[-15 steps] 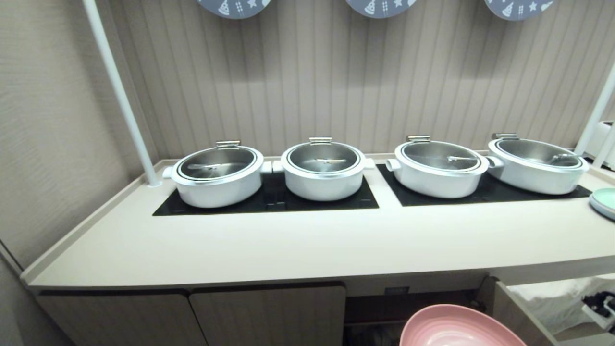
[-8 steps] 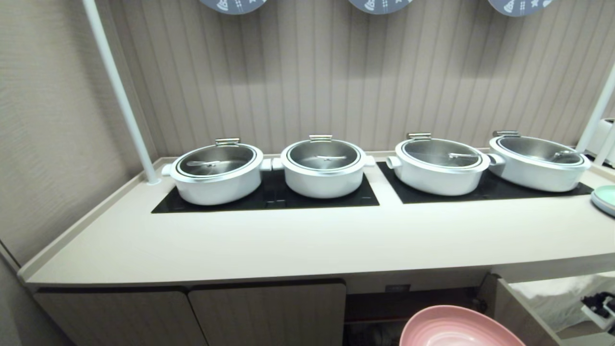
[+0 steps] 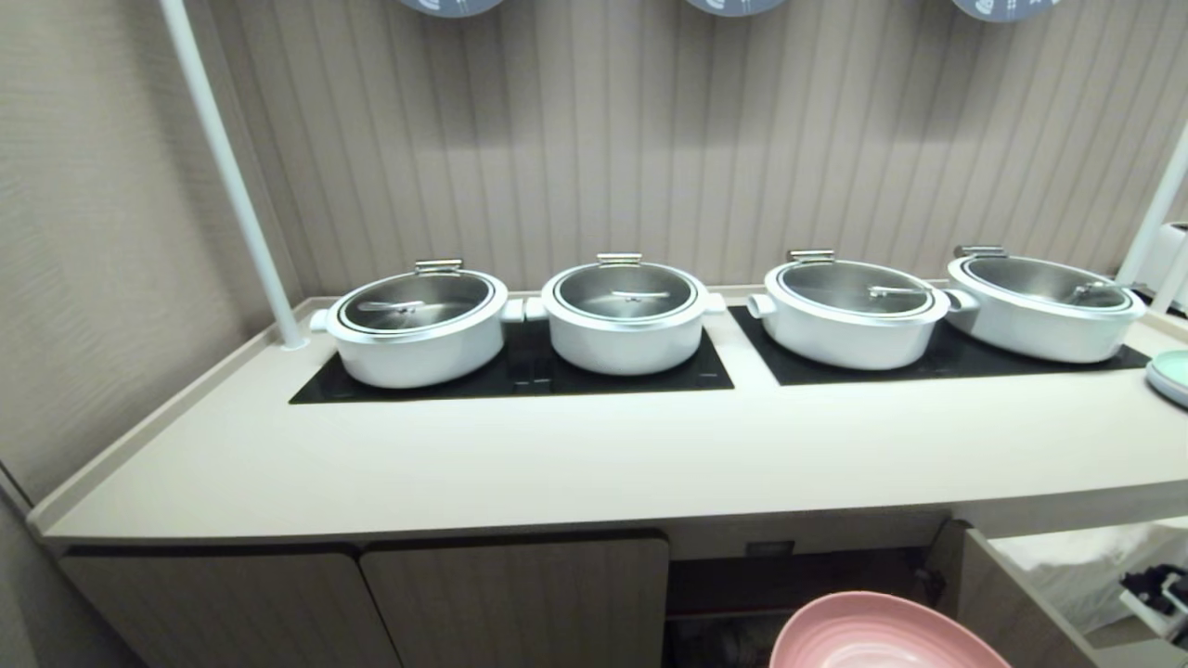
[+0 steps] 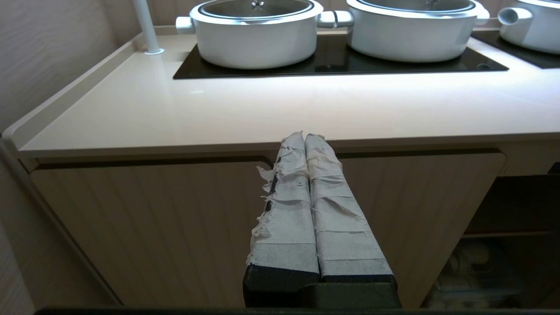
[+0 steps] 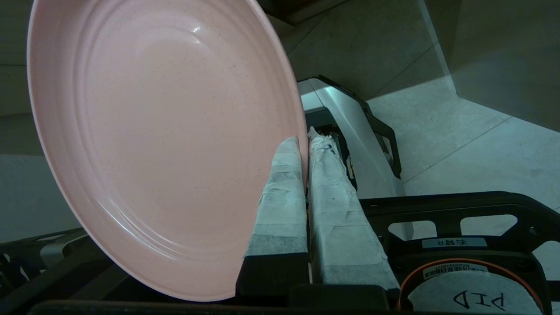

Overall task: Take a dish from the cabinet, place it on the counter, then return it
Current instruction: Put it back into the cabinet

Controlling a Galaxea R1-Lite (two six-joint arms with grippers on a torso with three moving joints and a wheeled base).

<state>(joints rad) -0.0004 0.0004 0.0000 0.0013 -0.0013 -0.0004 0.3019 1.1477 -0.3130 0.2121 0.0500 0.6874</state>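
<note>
Right tool (image 5: 305, 142), two tape-wrapped fingers, is pinching shut on the rim of the round matte pink dish (image 5: 162, 140); the rim is sitting between the fingertips at frame centre, and the plate body is fanning out to the left of the tool, tilted on edge in the right wrist view. In the head view the same dish (image 3: 882, 635) is showing at the bottom edge, right of centre, below the front edge of the long pale cream bench (image 3: 594, 464) and in front of the open beige cabinet (image 3: 798, 580). Left tool (image 4: 305, 142) is sitting closed and empty, parked in front of the fluted doors (image 4: 144, 218) under the bench lip.

Step in hand, as I read it: lowering the dish to return it to the open cabinet. The next move is calling for lowering it further and putting it back in the open cabinet.
</note>
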